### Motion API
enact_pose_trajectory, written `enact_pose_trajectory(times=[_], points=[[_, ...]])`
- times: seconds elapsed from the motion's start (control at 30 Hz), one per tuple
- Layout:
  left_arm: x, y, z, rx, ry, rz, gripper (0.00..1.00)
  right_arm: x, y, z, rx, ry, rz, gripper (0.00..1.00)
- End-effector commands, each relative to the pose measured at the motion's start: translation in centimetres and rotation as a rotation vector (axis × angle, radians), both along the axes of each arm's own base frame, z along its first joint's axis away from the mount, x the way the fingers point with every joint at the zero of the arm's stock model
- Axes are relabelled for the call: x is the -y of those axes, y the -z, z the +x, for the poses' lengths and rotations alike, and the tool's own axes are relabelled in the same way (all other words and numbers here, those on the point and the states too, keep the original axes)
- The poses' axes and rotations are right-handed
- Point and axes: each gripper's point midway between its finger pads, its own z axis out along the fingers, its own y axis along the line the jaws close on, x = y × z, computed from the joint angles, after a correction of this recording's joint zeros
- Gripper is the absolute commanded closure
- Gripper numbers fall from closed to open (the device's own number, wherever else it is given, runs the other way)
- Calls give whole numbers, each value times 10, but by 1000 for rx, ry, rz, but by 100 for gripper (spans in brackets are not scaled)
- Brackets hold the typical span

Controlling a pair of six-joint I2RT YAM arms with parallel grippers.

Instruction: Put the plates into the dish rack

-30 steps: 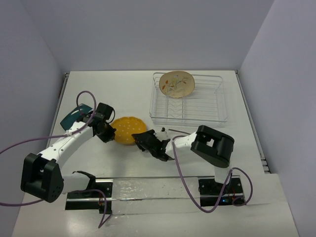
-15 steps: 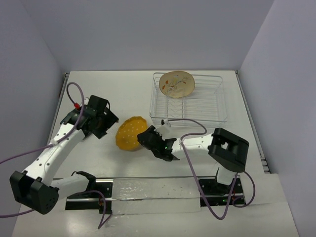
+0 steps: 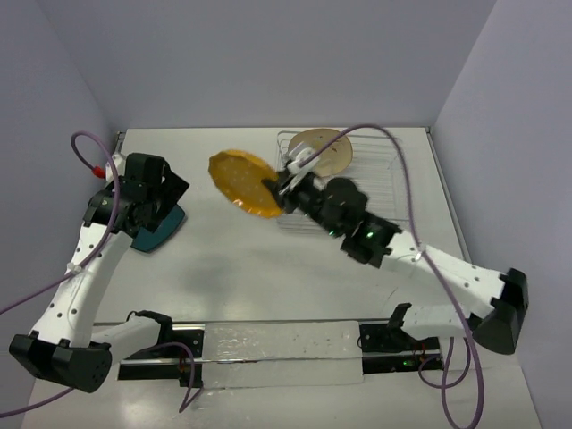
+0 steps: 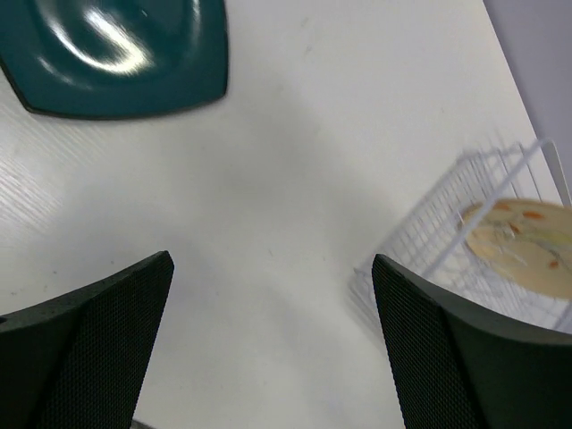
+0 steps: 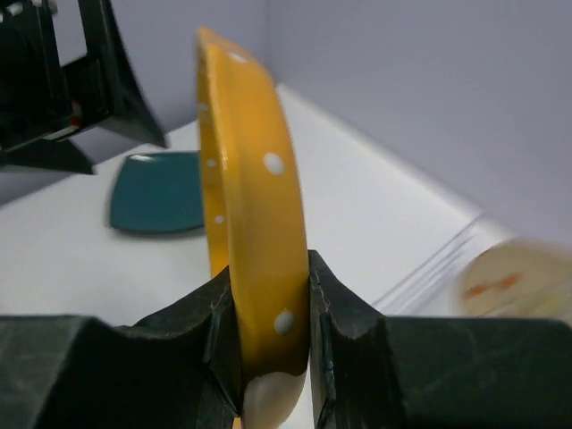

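My right gripper (image 3: 280, 189) (image 5: 268, 357) is shut on the rim of the yellow-orange dotted plate (image 3: 242, 180) (image 5: 251, 214). It holds the plate on edge in the air, just left of the dish rack (image 3: 386, 154) (image 4: 444, 225). The cream floral plate (image 3: 320, 150) (image 4: 523, 246) (image 5: 507, 275) stands upright in the rack's back left slots. On the table at the left lies the dark teal plate (image 3: 163, 229) (image 4: 116, 54) (image 5: 156, 203). My left gripper (image 3: 152, 207) (image 4: 273, 344) hangs above its far edge, open and empty.
The right arm (image 3: 402, 250) stretches across the rack's front and hides much of it. A purple cable (image 3: 407, 192) loops over the rack. Walls close in the table at the back and both sides. Bare white tabletop (image 3: 241, 268) lies between the arms.
The right gripper has lifted the yellow plate off the table and carried it back toward the rack. The left gripper opened and drew back left over the teal plate.
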Motion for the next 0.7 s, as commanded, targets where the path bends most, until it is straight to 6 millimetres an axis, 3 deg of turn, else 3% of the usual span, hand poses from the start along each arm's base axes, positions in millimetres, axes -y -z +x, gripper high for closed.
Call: enact_pose_trajectory(times=[0.0,0.07,0.27,0.37,0.47,0.67], points=[[-32,8,23,23,-63,22,1,79,-109,4,605,-95,-279,100],[-51,23,25,14,-125,30,1,97,-107,8,624,-130,-420,100],[-105,40,22,-52,-295,72,1,148,-88,71,579,-73,-738,100],[-122,57,21,-97,-349,67,1,160,-74,98,551,-93,-826,100],[-136,67,23,-108,-384,57,1,159,-55,125,519,-128,-916,100],[-165,75,23,-158,-459,83,1,160,-17,179,411,-124,-987,100]])
